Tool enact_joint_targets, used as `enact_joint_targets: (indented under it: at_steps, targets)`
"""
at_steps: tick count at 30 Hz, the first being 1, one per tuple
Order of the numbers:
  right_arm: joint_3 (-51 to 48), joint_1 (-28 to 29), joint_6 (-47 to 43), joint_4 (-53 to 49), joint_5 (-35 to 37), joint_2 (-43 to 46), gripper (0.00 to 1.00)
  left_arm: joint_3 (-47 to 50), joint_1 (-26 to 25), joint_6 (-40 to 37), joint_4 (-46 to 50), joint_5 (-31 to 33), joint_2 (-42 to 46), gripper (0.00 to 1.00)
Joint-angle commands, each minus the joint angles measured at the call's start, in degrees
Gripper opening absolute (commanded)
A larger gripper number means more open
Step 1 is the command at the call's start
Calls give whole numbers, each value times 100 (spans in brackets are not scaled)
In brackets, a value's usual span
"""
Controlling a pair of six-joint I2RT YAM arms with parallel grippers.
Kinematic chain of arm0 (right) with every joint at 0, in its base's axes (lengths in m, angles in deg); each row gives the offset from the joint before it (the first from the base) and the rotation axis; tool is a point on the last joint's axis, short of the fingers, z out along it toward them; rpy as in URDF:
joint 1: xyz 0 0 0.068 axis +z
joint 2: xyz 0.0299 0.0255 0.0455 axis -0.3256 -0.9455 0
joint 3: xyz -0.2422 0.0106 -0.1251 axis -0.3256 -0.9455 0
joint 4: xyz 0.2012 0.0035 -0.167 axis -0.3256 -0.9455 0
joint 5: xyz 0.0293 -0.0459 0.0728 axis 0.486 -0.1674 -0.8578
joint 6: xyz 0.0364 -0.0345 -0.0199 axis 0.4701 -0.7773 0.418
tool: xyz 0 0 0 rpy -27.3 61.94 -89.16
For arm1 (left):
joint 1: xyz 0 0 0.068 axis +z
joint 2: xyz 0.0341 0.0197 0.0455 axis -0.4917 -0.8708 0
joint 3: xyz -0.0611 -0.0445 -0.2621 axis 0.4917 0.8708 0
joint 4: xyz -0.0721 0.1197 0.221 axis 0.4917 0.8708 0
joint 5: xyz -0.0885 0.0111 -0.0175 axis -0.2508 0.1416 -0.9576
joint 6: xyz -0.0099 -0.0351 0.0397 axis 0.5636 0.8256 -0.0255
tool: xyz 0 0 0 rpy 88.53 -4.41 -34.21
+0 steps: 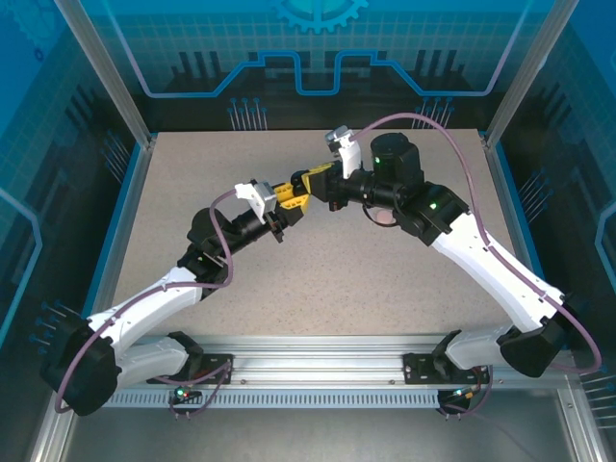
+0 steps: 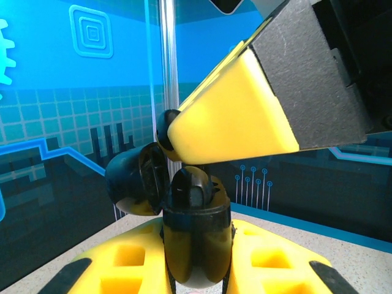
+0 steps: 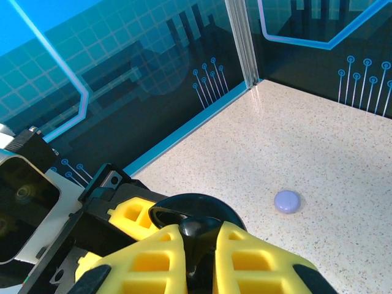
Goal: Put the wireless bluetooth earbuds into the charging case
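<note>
Both arms meet above the table's middle. My left gripper is shut on an upright black charging case, its lid hinged open to the left. One black earbud sits in the case's mouth. In the left wrist view, one yellow finger of my right gripper reaches down from the upper right, a dark rounded piece at its tip. In the right wrist view my right gripper is part open around a black earbud, directly over the round black case.
A small lilac round thing lies on the speckled table beyond the grippers. Blue panel walls and a metal corner post close the far side. The arm bases stand on the near rail.
</note>
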Motion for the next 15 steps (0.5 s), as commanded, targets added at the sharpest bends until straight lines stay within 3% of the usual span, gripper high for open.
enact_joint_targets:
  at_steps: [1,15]
  targets:
    - [-31,66,-58,68,1,-71,13,-203,-46,-45,-122,-68,-3,0]
    - [-255,73,-190,-69,-3,165,12,-258,-53,-77,-140,9,-31,0]
